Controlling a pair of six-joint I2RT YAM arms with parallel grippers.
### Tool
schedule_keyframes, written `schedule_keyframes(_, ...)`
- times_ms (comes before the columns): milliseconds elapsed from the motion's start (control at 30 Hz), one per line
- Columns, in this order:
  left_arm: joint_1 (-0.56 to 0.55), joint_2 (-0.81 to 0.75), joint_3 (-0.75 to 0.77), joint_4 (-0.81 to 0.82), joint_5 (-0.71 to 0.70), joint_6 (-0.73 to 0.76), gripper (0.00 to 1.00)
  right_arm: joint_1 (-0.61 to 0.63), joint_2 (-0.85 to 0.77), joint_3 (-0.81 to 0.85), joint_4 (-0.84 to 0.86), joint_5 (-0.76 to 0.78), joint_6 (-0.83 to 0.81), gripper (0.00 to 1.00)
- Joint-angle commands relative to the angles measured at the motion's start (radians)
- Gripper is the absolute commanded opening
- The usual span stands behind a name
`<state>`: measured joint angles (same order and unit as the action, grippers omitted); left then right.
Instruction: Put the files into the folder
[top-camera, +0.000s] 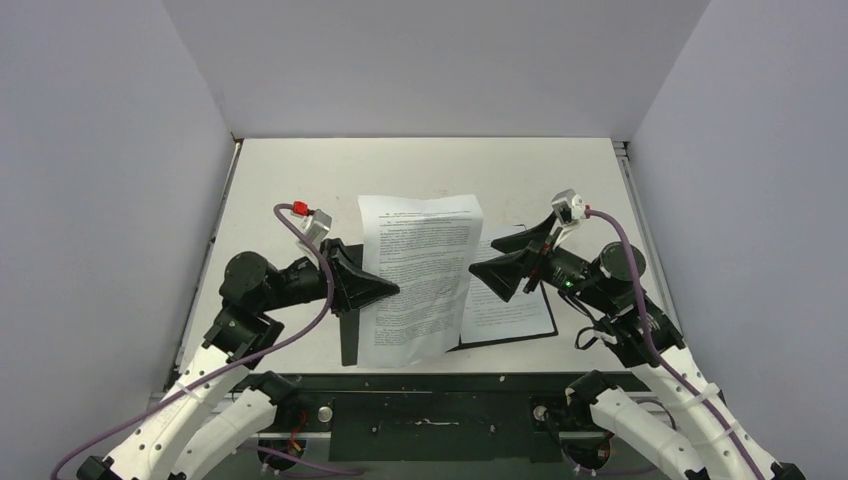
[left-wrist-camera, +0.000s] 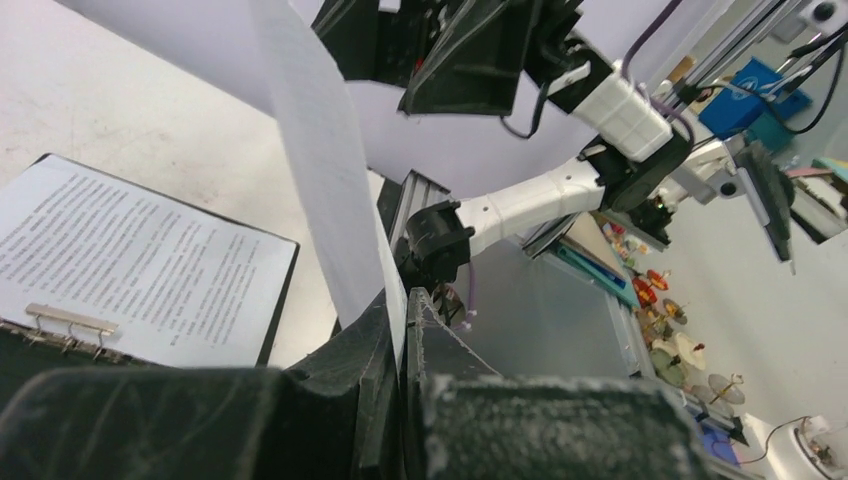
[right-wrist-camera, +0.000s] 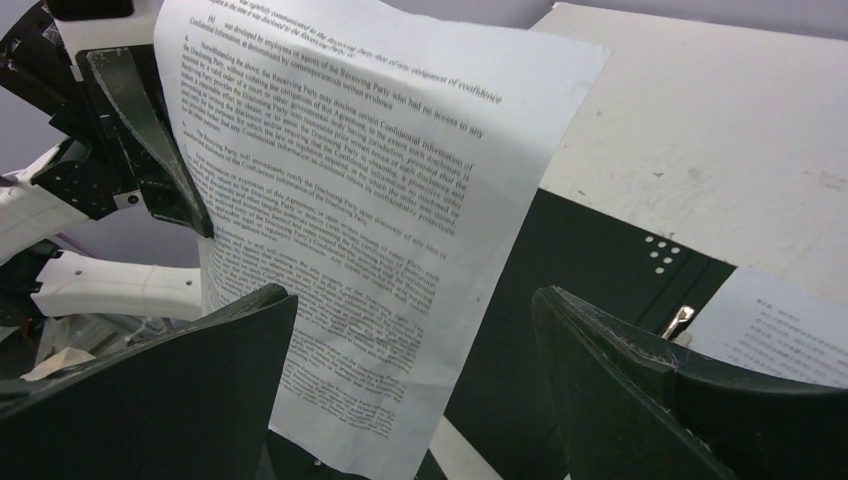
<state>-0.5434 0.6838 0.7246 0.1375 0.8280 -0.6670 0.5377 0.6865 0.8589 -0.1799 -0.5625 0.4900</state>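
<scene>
The folder (top-camera: 349, 345) lies open on the table, black inside. One file (top-camera: 505, 315) lies flat in its right half, under a metal clip (left-wrist-camera: 70, 320). The other file (top-camera: 420, 275) is held up above the folder, standing nearly upright. My left gripper (top-camera: 388, 290) is shut on that sheet's left edge; the pinch shows in the left wrist view (left-wrist-camera: 405, 295). My right gripper (top-camera: 483, 256) is open beside the sheet's right edge. In the right wrist view (right-wrist-camera: 412, 293) the raised sheet (right-wrist-camera: 370, 220) hangs between and beyond its spread fingers, not touching them.
White walls enclose the table on the left, back and right. A black panel (top-camera: 430, 410) runs along the near edge between the arm bases. The folder's black inside (right-wrist-camera: 570, 270) and the flat file (right-wrist-camera: 780, 320) show behind the raised sheet.
</scene>
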Motion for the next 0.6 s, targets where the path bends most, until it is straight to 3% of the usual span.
schedule_keyframes(0, -0.003, -0.016, -0.022, 0.227, -0.018, -0.137, 0.00, 0.004, -0.020, -0.059, 0.171, -0.054, 0.099, 0.92)
schedule_keyframes(233, -0.004, -0.020, -0.046, 0.374, -0.015, -0.255, 0.00, 0.004, -0.035, -0.128, 0.319, -0.076, 0.195, 0.91)
schedule_keyframes(467, -0.004, -0.012, -0.057, 0.490, -0.008, -0.342, 0.00, 0.004, -0.014, -0.222, 0.605, -0.149, 0.365, 0.91)
schedule_keyframes(567, -0.006, -0.015, -0.062, 0.505, -0.012, -0.356, 0.00, 0.005, -0.007, -0.249, 0.727, -0.198, 0.426, 0.86)
